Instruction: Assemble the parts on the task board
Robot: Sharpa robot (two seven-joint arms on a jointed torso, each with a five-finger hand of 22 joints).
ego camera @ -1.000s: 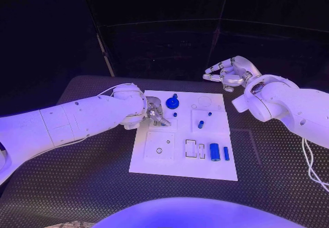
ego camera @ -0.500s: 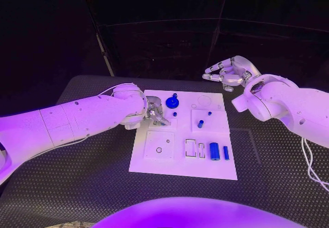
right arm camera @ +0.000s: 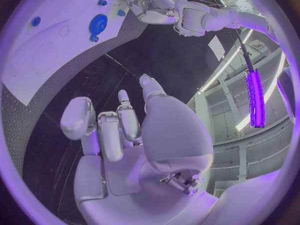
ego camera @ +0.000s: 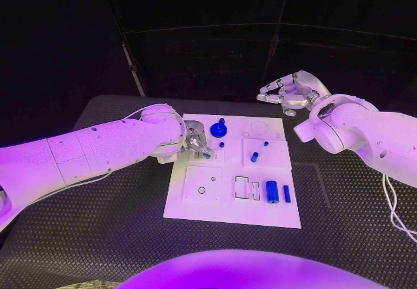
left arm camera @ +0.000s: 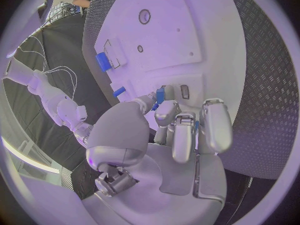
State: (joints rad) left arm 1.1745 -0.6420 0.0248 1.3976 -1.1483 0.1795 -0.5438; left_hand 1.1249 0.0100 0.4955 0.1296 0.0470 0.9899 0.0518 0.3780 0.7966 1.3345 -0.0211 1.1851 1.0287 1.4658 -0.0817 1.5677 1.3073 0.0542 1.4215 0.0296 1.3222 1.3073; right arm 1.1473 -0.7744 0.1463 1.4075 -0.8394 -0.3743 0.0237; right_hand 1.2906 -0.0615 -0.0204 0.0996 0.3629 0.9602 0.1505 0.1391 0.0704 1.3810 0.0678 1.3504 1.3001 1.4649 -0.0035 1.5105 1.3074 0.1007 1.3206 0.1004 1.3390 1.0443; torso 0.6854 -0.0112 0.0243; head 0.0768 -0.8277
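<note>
Two hands are on my screens, and the left hand (ego camera: 196,146) is the busy one: it sits low over the left edge of the task board (ego camera: 208,211), about a third of the way in from the far edge, with its arm reaching in across the tabletop (ego camera: 104,241) from the left. In the left wrist view its fingers (left arm camera: 164,113) pinch a small blue part (left arm camera: 160,95) against the board, beside a small rectangular slot; I can't tell which way that part's long axis runs. Near the board's near-right corner I see a blue cylinder (ego camera: 272,192) lying with its long axis running near to far, and a slimmer blue bar (ego camera: 287,193) just beside it, parallel. A short blue peg (ego camera: 255,157) stands slightly tilted near the board's middle, and a round blue knob (ego camera: 217,129) sits near the far edge. The right hand (ego camera: 285,94) hangs raised beyond the board's far-right corner, well apart from it, fingers loosely curled and spread, empty.
</note>
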